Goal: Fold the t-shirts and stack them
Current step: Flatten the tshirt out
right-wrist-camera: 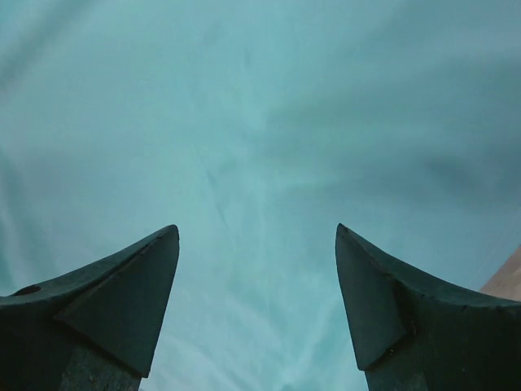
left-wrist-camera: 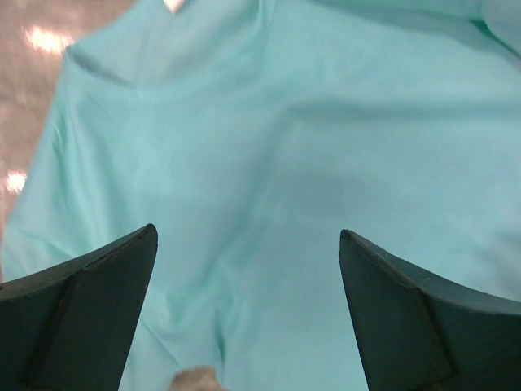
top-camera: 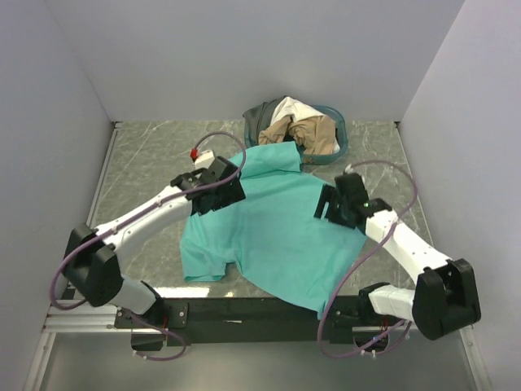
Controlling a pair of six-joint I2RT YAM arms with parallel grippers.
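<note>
1. Cloth of the teal-green t-shirt (top-camera: 277,232) lies spread across the middle of the tabletop (top-camera: 146,155).
2. Heaped in the basket (top-camera: 340,140) at top centre sit the cream, tan and dark grey t-shirts (top-camera: 303,124).
3. Over the teal collar end, the left claw (left-wrist-camera: 247,230) hovers wide apart; the right claw (right-wrist-camera: 256,227), also apart, hovers over the right side.

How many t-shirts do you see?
4: the teal t-shirt spread on the table; the grey t-shirt, white t-shirt and tan t-shirt bunched in the basket. More may be hidden there.
</note>
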